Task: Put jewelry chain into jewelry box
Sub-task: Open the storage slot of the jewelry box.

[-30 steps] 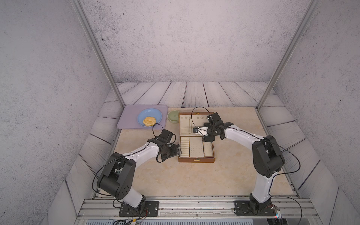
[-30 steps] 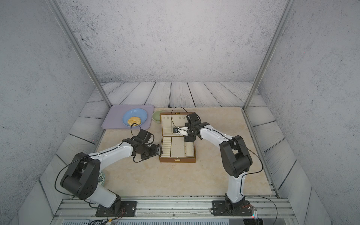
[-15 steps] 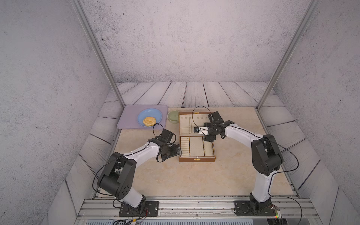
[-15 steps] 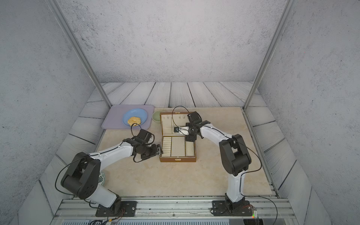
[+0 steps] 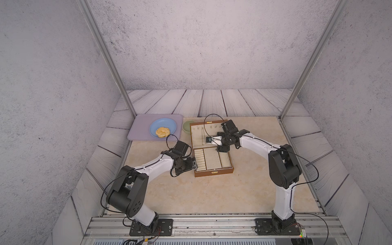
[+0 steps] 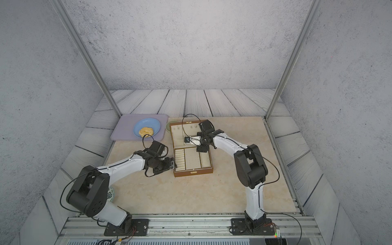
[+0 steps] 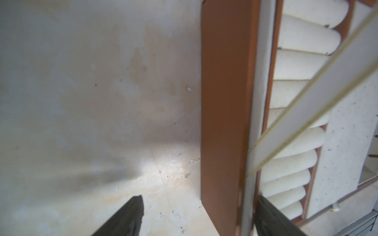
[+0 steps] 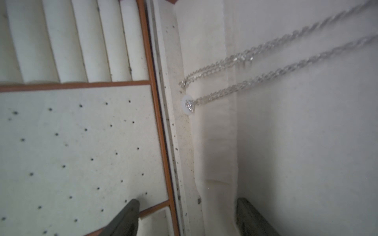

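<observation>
Far left: lilac tray (image 5: 135, 133) carrying a blue plate (image 5: 153, 124) with a pastry (image 5: 163, 132). Left claw (image 7: 196, 216): jaws wide, nothing held, set low at the left side wall of the box (image 5: 214, 172). In the left wrist view one finger (image 7: 124, 216) is outside over the table (image 5: 191, 195) and clear of the brown wall. The other finger (image 7: 272, 214) is inside by the ring rolls (image 7: 302, 67); cannot tell whether it touches the wall. Green bowl (image 5: 188, 126) sits just beside the far left corner of the lid. Box open, lid back toward the far wall. Chain (image 8: 253, 80) is inside the box, on the cream lid lining: two strands side by side, with the bead end (image 8: 189, 106) just beside the hinge line. Right claw (image 8: 188, 218): jaws wide, nothing between them, over the hinge line. One finger (image 8: 124, 218) is above the dotted pad (image 8: 71, 153), the other (image 8: 251, 218) above the lid lining, neither touching the chain. Gold clasp (image 5: 214, 172) on the front wall: any marking is too small to read.
</observation>
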Robot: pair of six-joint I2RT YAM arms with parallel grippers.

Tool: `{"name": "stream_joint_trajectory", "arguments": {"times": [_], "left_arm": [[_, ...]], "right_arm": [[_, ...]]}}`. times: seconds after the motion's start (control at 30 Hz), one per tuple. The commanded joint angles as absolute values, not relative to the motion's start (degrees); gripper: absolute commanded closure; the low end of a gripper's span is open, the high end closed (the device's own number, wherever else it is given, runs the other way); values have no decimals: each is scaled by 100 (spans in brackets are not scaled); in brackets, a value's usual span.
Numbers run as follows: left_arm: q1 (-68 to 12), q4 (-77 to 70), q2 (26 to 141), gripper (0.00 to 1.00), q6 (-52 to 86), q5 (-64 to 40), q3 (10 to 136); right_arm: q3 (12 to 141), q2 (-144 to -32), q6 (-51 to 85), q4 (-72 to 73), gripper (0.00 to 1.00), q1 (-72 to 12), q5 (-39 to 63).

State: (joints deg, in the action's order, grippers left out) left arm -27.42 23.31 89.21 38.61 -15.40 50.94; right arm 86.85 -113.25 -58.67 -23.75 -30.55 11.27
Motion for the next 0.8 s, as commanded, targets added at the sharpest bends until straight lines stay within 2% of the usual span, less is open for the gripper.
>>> {"name": "stream_joint_trajectory", "arguments": {"times": [0.0,0.1,0.2,0.33,0.77], "left_arm": [[-2760,2575,9042,12,3769,-1398,5142],[-2760,2590,9033,12,3769,-1402,5141],[-2760,2598,9031,12,3770,-1391,5142],[-2761,2593,9030,12,3777,-1389,5132],[-2762,2623,9086,12,3773,-1380,5154]], "right_arm": [[8866,-11442,-5640,-2711,29,-3120,1523],[8859,-11446,-5601,-2743,36,-3119,1511],[8851,-11444,-5575,-2771,39,-3128,1341],[8684,-11368,-5489,-2475,38,-3119,935],[8703,-11224,-5428,-1577,30,-3108,552]]}}
